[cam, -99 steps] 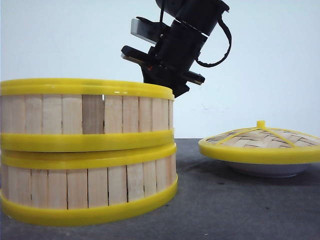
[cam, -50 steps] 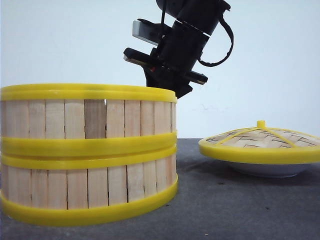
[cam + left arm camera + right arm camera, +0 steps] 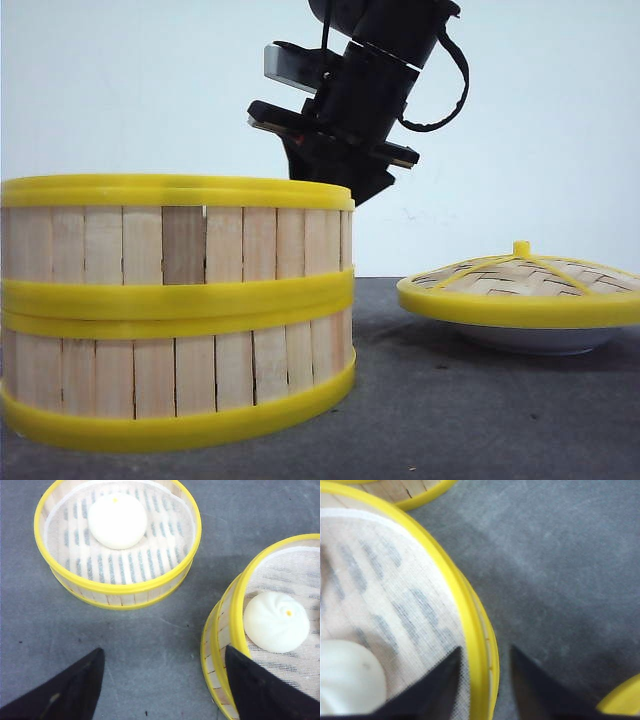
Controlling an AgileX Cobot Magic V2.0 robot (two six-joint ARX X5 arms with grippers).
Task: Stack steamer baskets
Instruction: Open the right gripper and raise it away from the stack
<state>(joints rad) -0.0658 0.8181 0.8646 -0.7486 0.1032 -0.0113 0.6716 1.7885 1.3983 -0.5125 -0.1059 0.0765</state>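
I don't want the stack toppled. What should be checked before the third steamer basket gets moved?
1. Upper basket seated on lower basket: rims meet along the visible side, ok.
2. Right gripper released from the upper basket's rim: its fingers straddle the rim, cannot tell.
3. Left gripper open: ok.
4. Third basket upright, standing apart, bun inside: ok.
5. Lid apart from the stack: ok.

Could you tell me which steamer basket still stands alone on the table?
The single basket with a bun, apart from the two-basket stack.
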